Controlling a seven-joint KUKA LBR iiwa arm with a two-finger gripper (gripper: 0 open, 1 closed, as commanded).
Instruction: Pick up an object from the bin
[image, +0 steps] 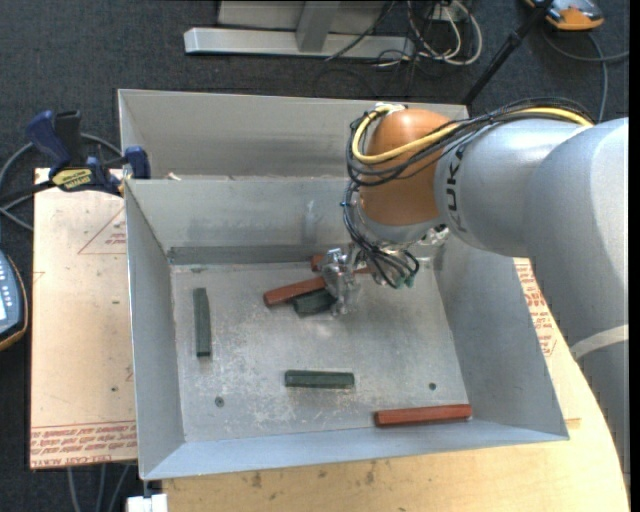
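Observation:
My gripper hangs low over the middle of the bin, toward the back wall. Its metal fingers point down onto a small cluster of bars. A red-brown bar lies slanted just left of the fingers. A dark green bar lies partly under it and right beneath the fingertips. Another bit of red-brown bar peeks out behind the gripper. Whether anything sits between the fingers is hidden.
A dark green bar lies upright along the left side of the floor. Another green bar lies flat near the front middle. A red-brown bar rests by the front right corner. The arm's orange cover and cables loom above the gripper.

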